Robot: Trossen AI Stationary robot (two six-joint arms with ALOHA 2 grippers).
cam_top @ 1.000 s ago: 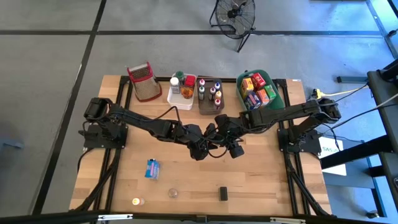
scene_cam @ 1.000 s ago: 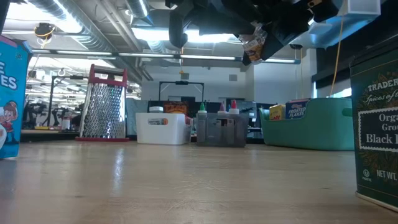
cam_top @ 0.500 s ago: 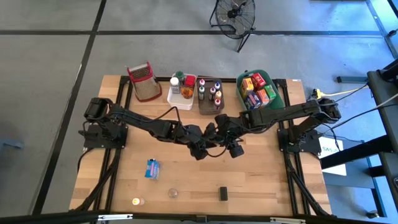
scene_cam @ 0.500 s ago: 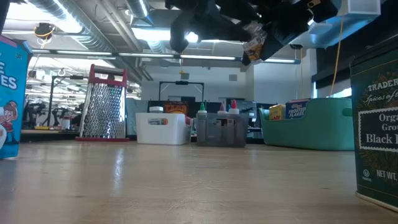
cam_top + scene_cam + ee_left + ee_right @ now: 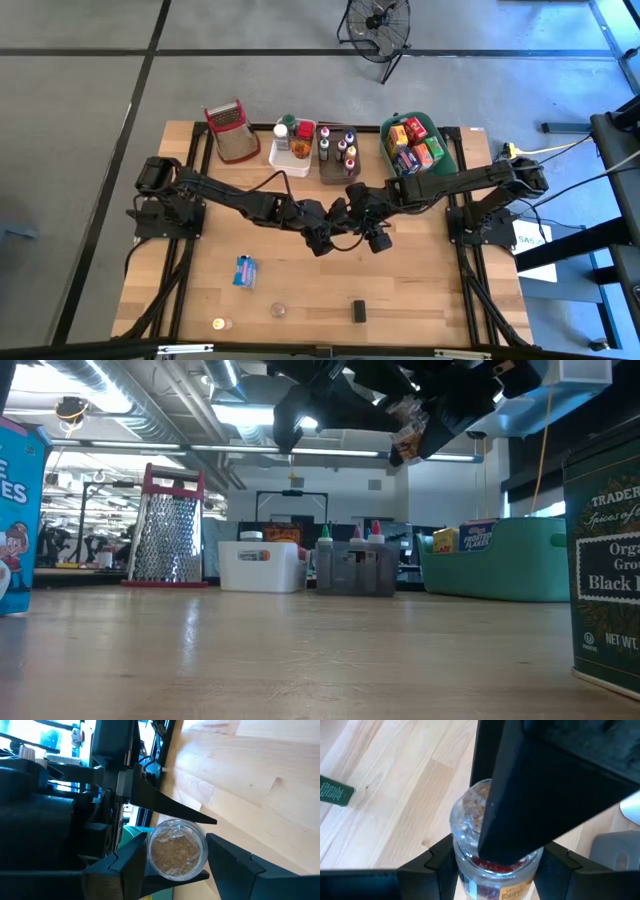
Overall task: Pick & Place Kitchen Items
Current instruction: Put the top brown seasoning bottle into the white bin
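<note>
Handing over mid-air above the desk (image 5: 420, 290): right gripper (image 5: 495, 862) pinching the spice jar (image 5: 492, 835), left gripper (image 5: 175, 852) fingers spread around it. Risking a drop if released early.

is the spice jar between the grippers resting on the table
No, in the low view the spice jar hangs high above the wooden table, held up among the dark arms near the picture's top.

Wooden table (image 5: 420, 270), red-rimmed box grater (image 5: 229, 131) — three bins, floor fan (image 5: 377, 22)
</note>
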